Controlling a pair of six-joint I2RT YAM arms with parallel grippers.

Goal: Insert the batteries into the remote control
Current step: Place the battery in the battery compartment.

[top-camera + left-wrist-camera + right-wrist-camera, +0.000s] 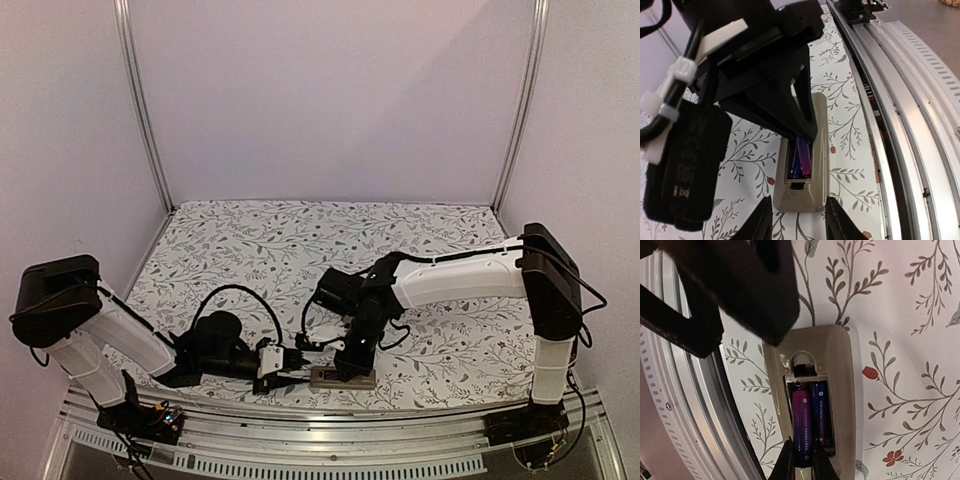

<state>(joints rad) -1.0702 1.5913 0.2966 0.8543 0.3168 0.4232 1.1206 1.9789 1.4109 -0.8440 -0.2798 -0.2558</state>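
The remote control [820,150] lies back-up near the table's front edge, also in the top view [341,378] and the right wrist view [845,390]. Its recess holds two batteries. A blue battery [820,410] lies flat in its slot. A purple battery [801,412] lies beside it, its near end pinched between my right gripper's [802,466] fingertips. Both batteries also show in the left wrist view [802,157]. My left gripper [799,212] is open, with a finger on each side of the remote's near end. My right gripper [350,358] hangs over the remote's middle.
The aluminium rail [910,130] of the table's front edge runs close along the remote's side. A floral cloth [300,240] covers the table. White walls and metal posts [145,110] enclose the back and sides.
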